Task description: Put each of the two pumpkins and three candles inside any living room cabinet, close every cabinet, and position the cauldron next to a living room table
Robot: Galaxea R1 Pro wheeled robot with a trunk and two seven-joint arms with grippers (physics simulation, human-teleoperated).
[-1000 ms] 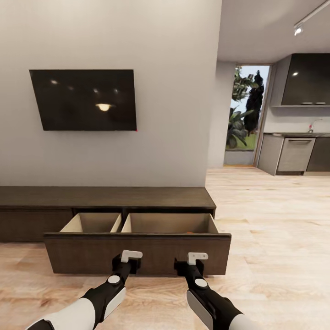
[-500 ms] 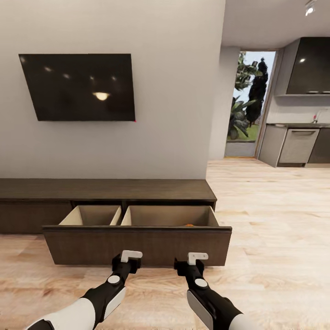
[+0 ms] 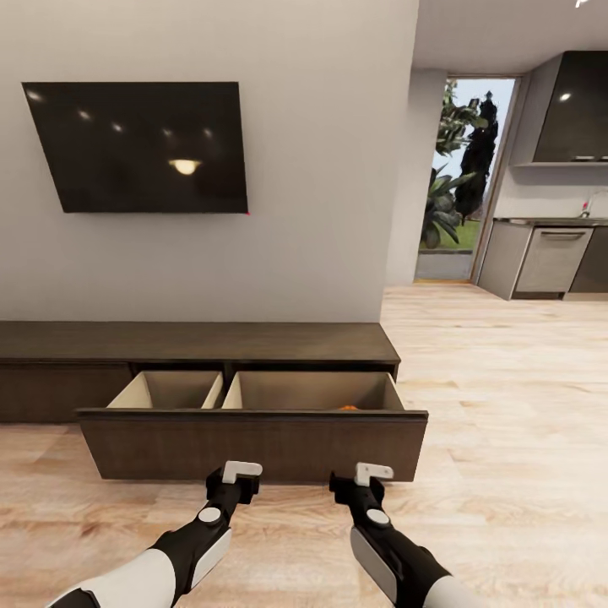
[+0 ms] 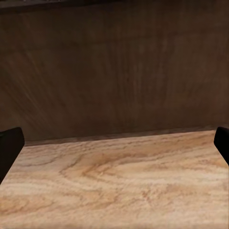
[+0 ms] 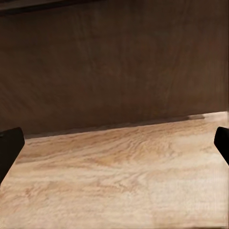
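Standing open against the wall, the cabinet (image 3: 253, 439) drawer is faced by both spread, empty claws, left claw (image 3: 235, 475) and right claw (image 3: 365, 478); an orange pumpkin (image 3: 349, 408) sliver is glimpsed at its front right corner

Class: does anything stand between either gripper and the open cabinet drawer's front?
Nothing visible does. Both the left gripper and the right gripper face the drawer front, with bare floor between.

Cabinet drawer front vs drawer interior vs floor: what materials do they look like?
Drawer front: dark-brown wood, matte, faint vertical grain showing in the left wrist view. Drawer interior: pale, smooth panels, probably light wood or laminate. Floor: light wood planks with swirling grain and a slight sheen.
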